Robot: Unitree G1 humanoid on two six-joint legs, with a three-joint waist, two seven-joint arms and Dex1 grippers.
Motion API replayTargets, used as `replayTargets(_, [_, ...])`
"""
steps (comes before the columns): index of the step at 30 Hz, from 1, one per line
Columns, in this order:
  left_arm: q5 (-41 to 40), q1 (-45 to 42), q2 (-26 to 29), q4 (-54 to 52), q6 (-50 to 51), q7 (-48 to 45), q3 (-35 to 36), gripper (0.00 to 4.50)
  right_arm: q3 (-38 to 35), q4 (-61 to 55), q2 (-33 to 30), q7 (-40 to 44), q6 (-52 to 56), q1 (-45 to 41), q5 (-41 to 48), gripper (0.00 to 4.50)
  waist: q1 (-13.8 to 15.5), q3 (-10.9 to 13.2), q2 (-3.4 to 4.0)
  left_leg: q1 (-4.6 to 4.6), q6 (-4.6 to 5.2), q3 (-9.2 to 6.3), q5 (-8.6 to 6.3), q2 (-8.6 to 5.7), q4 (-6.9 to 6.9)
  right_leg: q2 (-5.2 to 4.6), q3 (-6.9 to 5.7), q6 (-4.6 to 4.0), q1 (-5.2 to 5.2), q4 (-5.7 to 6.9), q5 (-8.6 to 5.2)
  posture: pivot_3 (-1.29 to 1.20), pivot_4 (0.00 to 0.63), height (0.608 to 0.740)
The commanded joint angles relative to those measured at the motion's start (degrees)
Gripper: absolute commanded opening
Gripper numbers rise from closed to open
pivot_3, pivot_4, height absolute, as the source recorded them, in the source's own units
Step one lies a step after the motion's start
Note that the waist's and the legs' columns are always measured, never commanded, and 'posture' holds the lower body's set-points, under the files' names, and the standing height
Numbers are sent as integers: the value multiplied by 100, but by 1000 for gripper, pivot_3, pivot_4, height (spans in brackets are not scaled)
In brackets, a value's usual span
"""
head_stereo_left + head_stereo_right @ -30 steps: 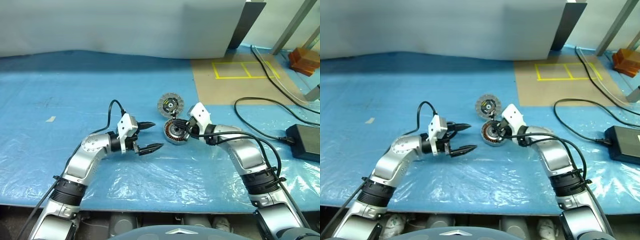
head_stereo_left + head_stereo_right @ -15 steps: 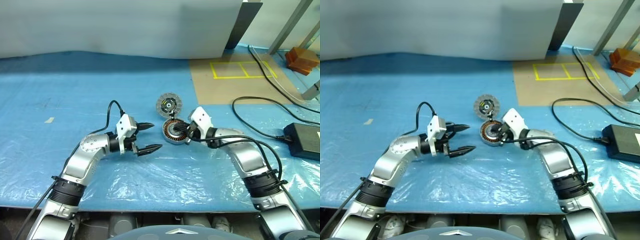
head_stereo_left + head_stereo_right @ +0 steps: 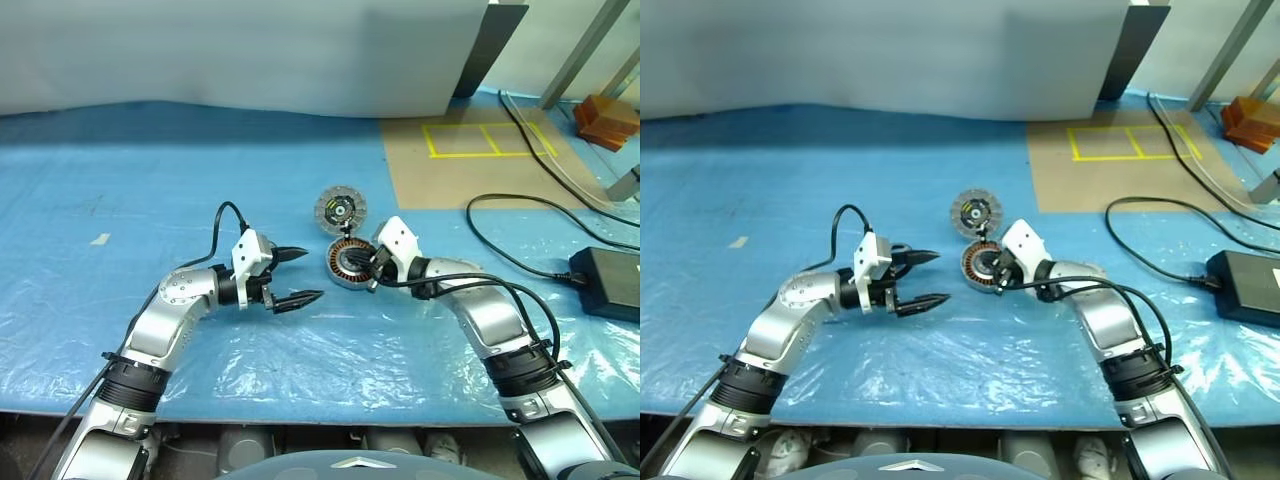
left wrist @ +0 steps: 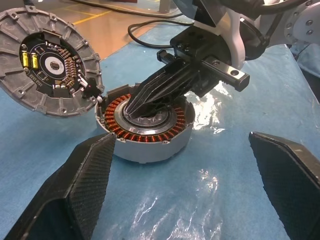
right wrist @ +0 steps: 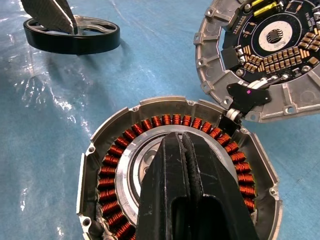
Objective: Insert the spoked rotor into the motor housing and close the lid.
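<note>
While the right gripper [image 3: 362,268] has its two black fingers pressed together with nothing between them, their tips rest inside the motor housing [image 3: 348,266], a round silver metal cup with a ring of copper windings, at the centre of the head view. Just above it in the frame lies the lid [image 3: 341,210], a flat grey disc with a segmented rim and a dark circuit board, which seems joined to the housing by a small black hinge. The spoked rotor [image 5: 70,35], a black ring with silver spokes, shows at the upper left of the right wrist view, flat on the blue plastic sheet [image 3: 150,180] and apart from the housing. The left gripper [image 3: 312,273], left of centre, has its jaws wide apart and holds nothing.

The seat for the rotor is likely occupied by the fingers. If they drag sideways when leaving, they may scratch the windings or push the housing. The open lid may also swing down too early.
</note>
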Motion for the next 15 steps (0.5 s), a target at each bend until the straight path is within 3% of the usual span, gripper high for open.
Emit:
replayTargets(1, [-68,8,55,-78,-110,-42,131,4500,31,94,-117,23,29,159,-123,37,9,0,0,3,0,0,0,0,0,0,0,0,3,0,0,0,150,740])
replayTargets(8, [-62,-250,-111,79,-176,346,356,4500,-762,-911,132,92,510,-64,983,37,4,1,1,-5,1,0,0,0,0,-1,0,0,-3,0,0,0,150,740])
replayTargets(12, [-603,-495,273,-316,310,328,952,4500,-999,-2041,-131,181,1589,-244,1768,37,-14,2,2,-10,0,-2,1,4,-1,8,0,1,-11,2,1,0,150,740])
replayTargets(15, [-155,-918,701,98,87,414,1078,4500,-963,-2324,-476,302,1883,-171,1894,37,11,2,2,-5,-1,-3,1,5,-7,11,0,1,-8,-1,0,0,150,740])
